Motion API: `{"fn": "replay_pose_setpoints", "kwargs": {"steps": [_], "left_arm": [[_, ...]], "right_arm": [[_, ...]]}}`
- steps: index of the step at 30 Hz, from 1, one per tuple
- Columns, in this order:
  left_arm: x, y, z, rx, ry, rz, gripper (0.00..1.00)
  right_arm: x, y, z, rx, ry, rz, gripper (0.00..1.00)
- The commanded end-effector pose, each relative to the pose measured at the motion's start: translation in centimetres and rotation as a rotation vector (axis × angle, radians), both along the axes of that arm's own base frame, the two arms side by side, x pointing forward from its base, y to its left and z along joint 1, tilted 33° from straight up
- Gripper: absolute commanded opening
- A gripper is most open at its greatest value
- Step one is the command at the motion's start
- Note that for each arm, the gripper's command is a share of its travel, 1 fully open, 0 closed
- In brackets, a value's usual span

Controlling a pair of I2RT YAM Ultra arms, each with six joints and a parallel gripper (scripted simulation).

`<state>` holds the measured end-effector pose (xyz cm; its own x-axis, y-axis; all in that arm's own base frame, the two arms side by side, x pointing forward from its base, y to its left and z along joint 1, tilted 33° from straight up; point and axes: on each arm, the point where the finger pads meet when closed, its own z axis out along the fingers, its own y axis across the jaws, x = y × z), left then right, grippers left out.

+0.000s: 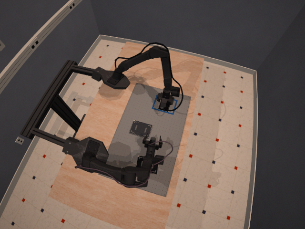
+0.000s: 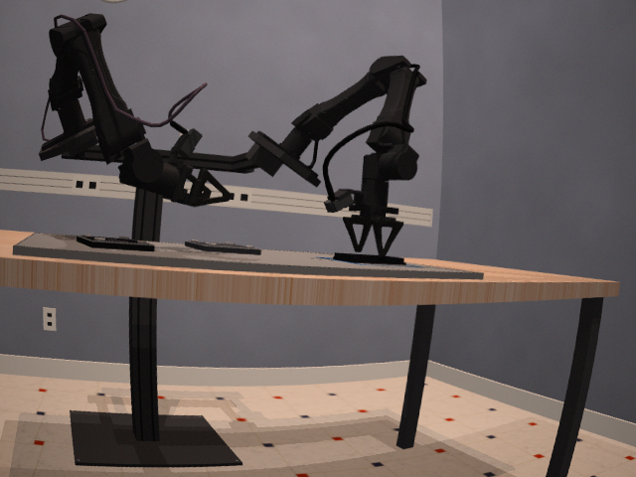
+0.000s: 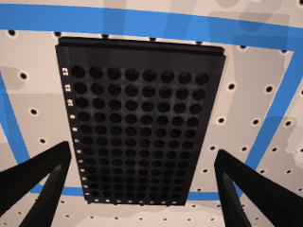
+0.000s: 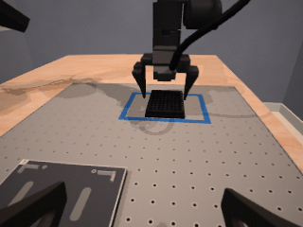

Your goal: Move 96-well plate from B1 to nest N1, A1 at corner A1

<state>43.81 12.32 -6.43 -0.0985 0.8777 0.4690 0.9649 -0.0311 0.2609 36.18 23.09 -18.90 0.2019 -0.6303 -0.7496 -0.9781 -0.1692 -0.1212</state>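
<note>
"Where do we have the 96-well plate (image 1: pixel 159 107) (image 2: pixel 354 257) (image 3: pixel 139 128) (image 4: pixel 165 105)?"

"At B1, lying flat inside the blue outline (image 1: pixel 169 113) (image 3: pixel 142 24) (image 4: pixel 194 121) on the bench's grey perforated board (image 1: pixel 125 110) (image 2: pixel 308 267) (image 4: pixel 156 151). We see its wells facing up."

"And our left pincer (image 1: pixel 164 106) (image 2: pixel 370 252) (image 3: pixel 144 152) (image 4: pixel 164 98)?"

"Wide apart, pointing down over it. Our fingertips are low, one on either side of the plate, and the wrist view shows gaps between them and its long edges. We are gripping nothing there."

"What can we read on the plate?"

"Column numbers along one long edge, with 12 at the top of our left wrist view. We can't make out the cut corner."

"Our right pincer (image 1: pixel 153 136) (image 2: pixel 218 197) (image 4: pixel 145 194)?"

"Also spread, with nothing in it, raised above the board near the middle dark nest (image 1: pixel 140 128) (image 2: pixel 222 247) (image 4: pixel 101 189). Our other dark nest (image 1: pixel 154 168) (image 2: pixel 115 242) lies partly hidden beneath the right arm in the top view."
</note>
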Motion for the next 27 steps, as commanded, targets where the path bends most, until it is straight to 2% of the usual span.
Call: {"fn": "replay_pose_setpoints", "kwargs": {"steps": [1, 7, 8, 10, 11, 16, 24, 25, 26, 27], "left_arm": [[1.85, -0.39, 0.51, -0.008, -0.041, -0.026, 1.0], [2.07, 0.08, -0.24, -0.008, -0.041, -0.025, 1.0], [2.09, 0.03, -0.24, -0.008, -0.041, -0.026, 0.96], [1.81, 0.01, -0.35, -0.009, -0.028, -0.026, 0.96], [1.81, 0.01, -0.35, -0.009, -0.028, -0.026, 0.91], [1.64, -0.25, -0.21, -0.009, -0.033, -0.032, 0.9], [1.91, 0.14, 0.24, -0.007, -0.048, -0.026, 0.79], [1.62, 0.14, 0.16, -0.007, -0.047, -0.026, 0.67], [1.62, 0.14, 0.16, -0.007, -0.047, -0.026, 0.79], [1.27, -0.18, 0.13, -0.01, -0.036, -0.025, 0.79]], "right_arm": [[-0.44, 1.2, 1.15, 0.041, -0.01, 0.034, 1.0], [-0.44, 1.2, 1.15, 0.041, -0.01, 0.034, 1.0], [-0.44, 1.2, 1.15, 0.041, -0.01, 0.034, 1.0], [-0.44, 1.2, 1.15, 0.041, -0.01, 0.034, 1.0], [-0.44, 1.2, 1.15, 0.041, -0.01, 0.034, 1.0], [-0.44, 1.2, 1.15, 0.041, -0.01, 0.034, 1.0], [-0.44, 1.2, 1.15, 0.041, -0.01, 0.034, 1.0], [-0.44, 1.2, 1.15, 0.041, -0.01, 0.034, 1.0], [-0.44, 1.2, 1.15, 0.041, -0.01, 0.034, 1.0], [-0.44, 1.2, 1.15, 0.041, -0.01, 0.034, 1.0]]}}
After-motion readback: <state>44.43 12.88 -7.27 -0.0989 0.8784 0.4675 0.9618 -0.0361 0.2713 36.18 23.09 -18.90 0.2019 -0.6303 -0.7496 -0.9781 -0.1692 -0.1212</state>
